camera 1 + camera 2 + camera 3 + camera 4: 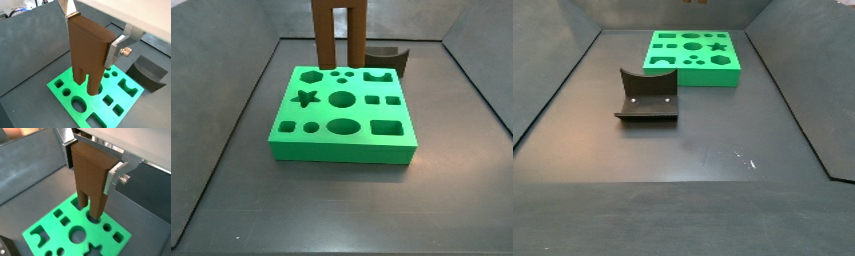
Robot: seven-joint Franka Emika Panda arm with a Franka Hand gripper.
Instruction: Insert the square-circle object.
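The end effector (93, 164) grips the brown two-legged square-circle object (89, 50) upright over the green block (345, 110) on the surface, legs still well above the holes, so the insertion step likely needs a move over to the square and round holes, then a straight downward push.

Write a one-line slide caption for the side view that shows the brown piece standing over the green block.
Brown two-legged piece with its leg tips well above the green shape-sorter block; gripper out of frame above, fixture behind.
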